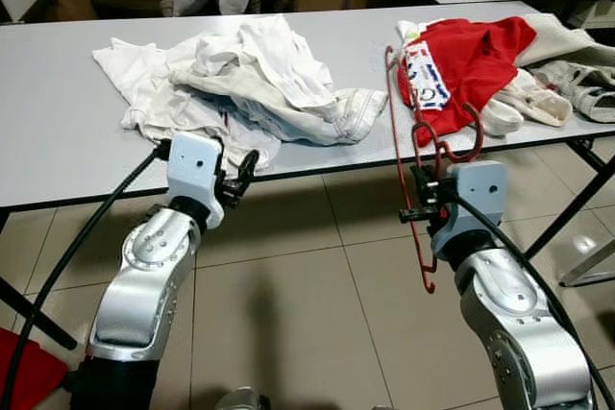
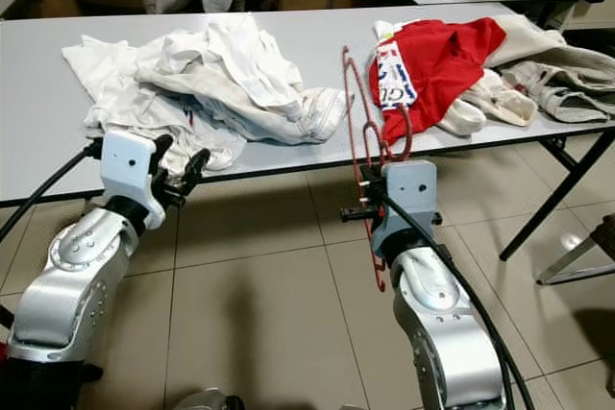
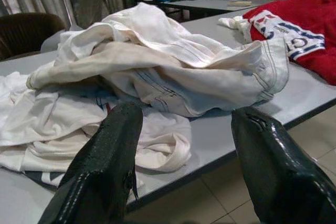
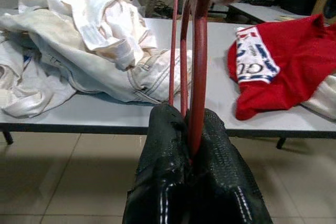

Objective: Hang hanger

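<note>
Holding a red hanger (image 1: pixel 408 141) w/ the right end effector (image 1: pixel 423 201), fingers pressed together on the wire, pinching it near the hook end; right wrist view confirms both black pads clamped around the red wires. Hanger stands roughly upright in front of the desk (image 1: pixel 58 132) edge, top part leaning over the desk surface near the red shirt (image 1: pixel 471 60), lower end dangling below the end effector toward the floor (image 1: pixel 307 324). Left end effector (image 1: pixel 240 180) is spread, empty, hovering just off the desk edge by the pile of white clothes (image 1: pixel 231 84).

No rail or rod for hanging visible here, so target can't be told from these views.

Step in hand, as I judge it: carry hanger to a hanging spot. To do it well:
- keep pinch firm; thin wire can swivel in the pads
- lift clear of desk edge before turning, else the top catches the desk or the red shirt
- watch the dangling lower end, could swing on walking
- orient hook open side toward the rail before approach
- left arm stays clear of white clothes, no snagging

Grey garments (image 1: pixel 586 93) at the far right edge aren't involved.
</note>
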Motion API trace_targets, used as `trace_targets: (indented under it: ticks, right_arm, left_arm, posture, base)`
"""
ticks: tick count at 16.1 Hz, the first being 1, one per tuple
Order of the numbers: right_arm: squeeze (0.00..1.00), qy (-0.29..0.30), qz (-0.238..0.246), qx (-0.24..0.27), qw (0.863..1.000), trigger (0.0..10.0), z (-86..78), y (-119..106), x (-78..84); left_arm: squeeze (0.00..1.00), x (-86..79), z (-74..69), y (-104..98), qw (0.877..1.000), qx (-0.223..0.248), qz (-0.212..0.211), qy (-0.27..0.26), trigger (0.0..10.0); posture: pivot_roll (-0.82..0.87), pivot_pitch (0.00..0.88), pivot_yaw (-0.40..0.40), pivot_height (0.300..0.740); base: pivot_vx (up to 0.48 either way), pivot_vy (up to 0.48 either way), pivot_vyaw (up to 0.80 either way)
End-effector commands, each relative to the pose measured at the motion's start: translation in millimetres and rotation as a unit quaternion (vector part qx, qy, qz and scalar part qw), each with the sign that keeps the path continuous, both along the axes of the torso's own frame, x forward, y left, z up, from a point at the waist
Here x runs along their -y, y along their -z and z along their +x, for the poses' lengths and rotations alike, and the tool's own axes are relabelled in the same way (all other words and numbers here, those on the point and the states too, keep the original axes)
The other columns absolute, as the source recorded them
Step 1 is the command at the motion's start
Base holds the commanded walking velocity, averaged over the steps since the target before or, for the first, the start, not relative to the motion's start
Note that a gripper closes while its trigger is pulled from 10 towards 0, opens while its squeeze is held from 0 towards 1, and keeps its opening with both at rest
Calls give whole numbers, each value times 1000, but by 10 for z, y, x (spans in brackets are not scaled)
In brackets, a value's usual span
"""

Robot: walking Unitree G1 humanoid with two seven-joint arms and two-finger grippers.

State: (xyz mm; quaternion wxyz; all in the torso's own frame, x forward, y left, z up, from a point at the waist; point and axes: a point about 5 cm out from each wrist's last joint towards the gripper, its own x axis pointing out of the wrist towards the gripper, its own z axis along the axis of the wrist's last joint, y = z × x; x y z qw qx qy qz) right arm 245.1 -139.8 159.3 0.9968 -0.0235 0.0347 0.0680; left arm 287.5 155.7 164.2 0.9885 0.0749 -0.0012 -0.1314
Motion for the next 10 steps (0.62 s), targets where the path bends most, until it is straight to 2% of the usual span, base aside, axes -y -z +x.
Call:
trace_targets:
  ticks: [1,8,10]
  right_arm:
    - [0,0,-2,12,1000,10000,19,-32,4]
    - [0,6,12,16,1000,10000,27,-57,39]
    - [0,2,11,12,1000,10000,30,-53,41]
  left_arm:
    - [0,-12,31,-42,1000,9,1,-7,10000]
    - [0,-20,21,-36,1000,9,-3,-9,10000]
    - [0,-18,20,-31,1000,8,-5,-10,10000]
  posture:
    - [-15,0,-3,723]
    - [-16,0,-11,723]
    - [-16,0,-11,723]
  base:
    - [0,0,0]
    - [271,0,0]
    - [311,0,-672]
